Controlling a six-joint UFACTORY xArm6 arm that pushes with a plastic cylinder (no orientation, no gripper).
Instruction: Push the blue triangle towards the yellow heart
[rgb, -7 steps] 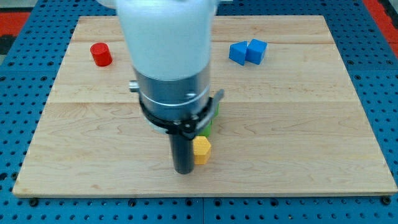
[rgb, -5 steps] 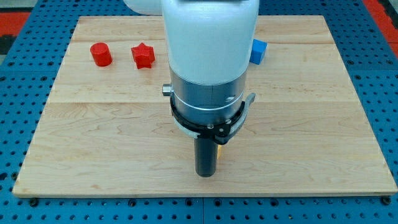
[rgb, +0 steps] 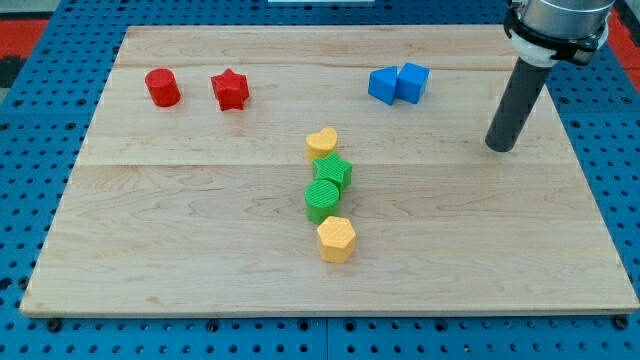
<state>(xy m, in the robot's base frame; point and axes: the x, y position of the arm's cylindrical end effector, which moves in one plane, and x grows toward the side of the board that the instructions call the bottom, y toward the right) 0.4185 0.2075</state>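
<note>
The blue triangle (rgb: 382, 85) lies near the view's top, right of centre, touching a blue cube (rgb: 412, 82) on its right. The yellow heart (rgb: 322, 142) lies at the board's middle, below and left of the triangle. My tip (rgb: 500, 148) rests on the board at the view's right, well to the right of and below the two blue blocks, touching no block.
Below the yellow heart runs a column: a green star (rgb: 333, 172), a green cylinder (rgb: 322, 200), a yellow hexagon (rgb: 337, 239). A red cylinder (rgb: 162, 87) and a red star (rgb: 230, 89) sit at the top left. The wooden board (rgb: 150, 230) lies on a blue pegboard.
My arm has swung from the board's bottom middle, beside the yellow hexagon, to the right side. The blocks it hid now show. Only the yellow hexagon has visibly moved, a little to the right.
</note>
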